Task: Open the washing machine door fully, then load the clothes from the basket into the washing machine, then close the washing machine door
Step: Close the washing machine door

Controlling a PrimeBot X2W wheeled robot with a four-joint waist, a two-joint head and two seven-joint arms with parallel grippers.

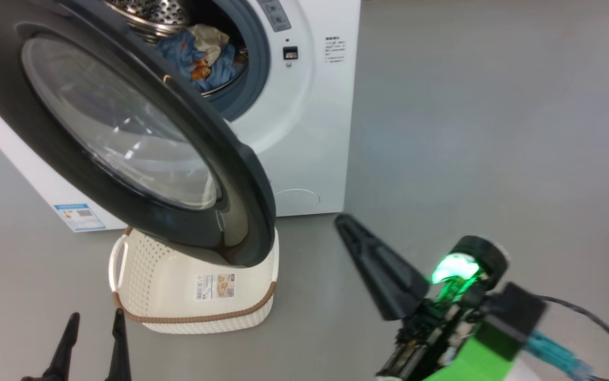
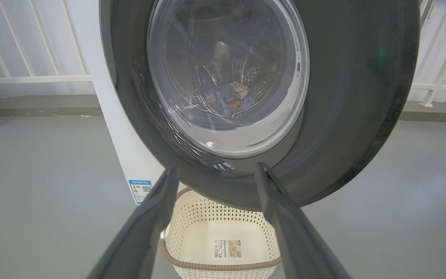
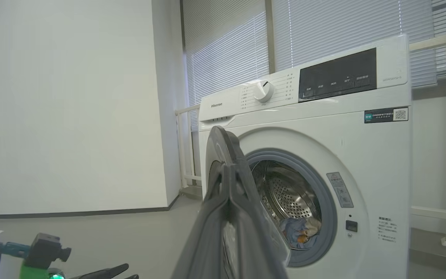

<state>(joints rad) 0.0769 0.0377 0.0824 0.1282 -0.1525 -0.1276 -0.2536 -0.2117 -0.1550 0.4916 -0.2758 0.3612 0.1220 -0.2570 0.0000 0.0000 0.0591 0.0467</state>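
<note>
The washing machine (image 1: pixel 304 132) stands with its door (image 1: pixel 241 174) swung out over the basket (image 1: pixel 156 275). The basket is cream with a brown rim, sits on the floor, and holds nothing but its label. The clothes (image 1: pixel 201 55), blue with a cream piece, lie in the steel drum. They also show through the door glass (image 2: pixel 229 99) and in the right wrist view (image 3: pixel 298 232). My left gripper (image 1: pixel 95 330) is open, low in front of the basket, its fingers (image 2: pixel 157 217) framing the door's lower rim (image 2: pixel 343 116). My right gripper (image 1: pixel 342 221) is shut on nothing, right of the door edge and apart from it.
Grey floor spreads to the right of the washing machine (image 3: pixel 324 135). A white railing (image 2: pixel 33 77) and blinds stand behind it, and a white wall (image 3: pixel 71 104) lies on its far side. Cables (image 1: pixel 601 328) trail from my right wrist.
</note>
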